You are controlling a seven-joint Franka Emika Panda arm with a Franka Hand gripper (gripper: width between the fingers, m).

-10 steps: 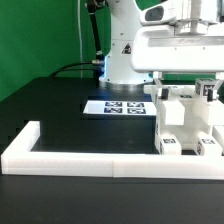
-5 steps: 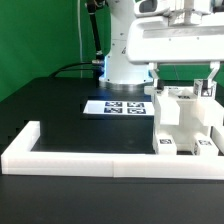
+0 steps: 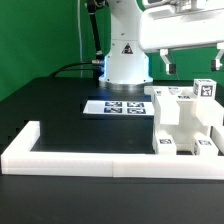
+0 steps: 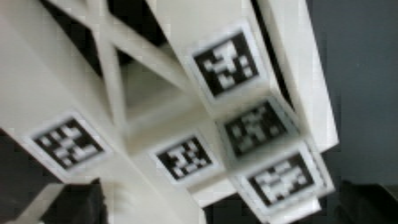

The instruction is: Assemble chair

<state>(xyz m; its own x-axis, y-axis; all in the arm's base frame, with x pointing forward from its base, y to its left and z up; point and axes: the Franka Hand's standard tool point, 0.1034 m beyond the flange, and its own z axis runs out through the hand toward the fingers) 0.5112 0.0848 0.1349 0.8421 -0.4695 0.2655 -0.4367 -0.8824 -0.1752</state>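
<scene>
The chair (image 3: 186, 122) is a blocky white structure with small black-and-white tags, standing at the exterior view's right just behind the border wall. One tagged post (image 3: 206, 90) sticks up at its far right corner. My gripper (image 3: 192, 64) hangs above the chair, clear of it, with its dark fingers (image 3: 166, 66) spread wide and nothing between them. The wrist view looks down on the chair's white slabs and several tags (image 4: 228, 62), blurred, with two dark fingertips (image 4: 68, 203) beside them.
A long low white border wall (image 3: 80, 161) runs along the front and turns back at the exterior view's left. The marker board (image 3: 117, 107) lies flat on the black table in front of the robot's base (image 3: 125, 62). A green screen stands behind.
My gripper has risen from around the chair's top to well above it, staying open. The chair has shifted slightly to the left.
</scene>
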